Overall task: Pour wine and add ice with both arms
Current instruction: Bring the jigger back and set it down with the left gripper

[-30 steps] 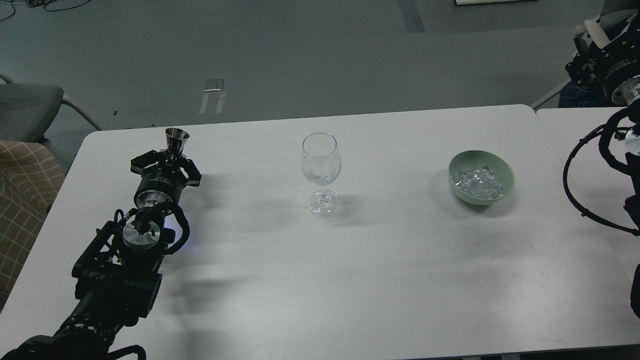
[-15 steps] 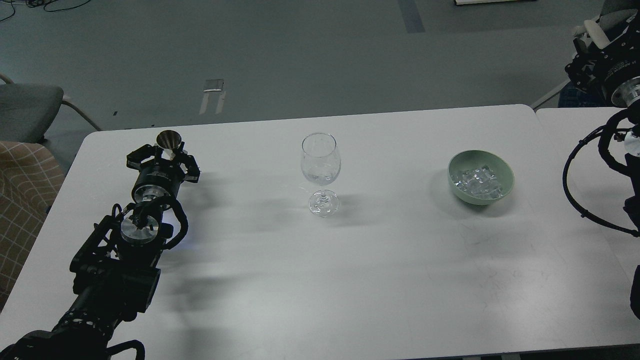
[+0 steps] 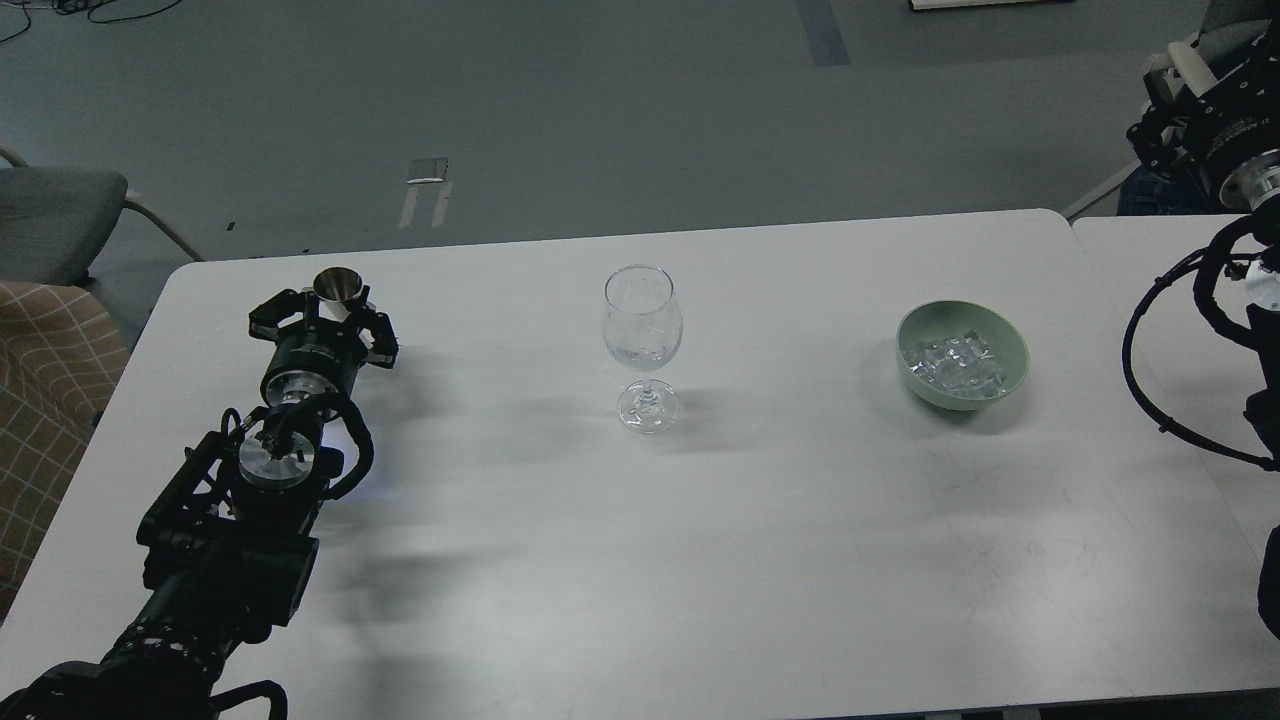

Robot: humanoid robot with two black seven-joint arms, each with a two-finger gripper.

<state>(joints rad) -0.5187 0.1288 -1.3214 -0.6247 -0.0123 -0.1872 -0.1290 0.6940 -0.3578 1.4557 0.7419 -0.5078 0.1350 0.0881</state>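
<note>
A clear stemmed wine glass stands upright near the middle of the smooth white table, its rounded bowl thin and glinting, with no wine to be seen inside it and a round glass foot beneath. Well to the left of the glass, the left arm, black and jointed with shiny silver ring joints and looping cable, reaches up the table; its left gripper has its black claw fingers closed around a small metal measuring cup, a polished cone with its round mouth facing up toward the camera. Well to the right of the glass sits a pale green bowl, matte and rounded, holding a heap of ice in small clear, glassy cubes. Farther right of the glass, past the table's rounded far corner, the right arm shows a silver ring and black cable loops; its right gripper is visible at the top right corner of the view, held high and open.
</note>
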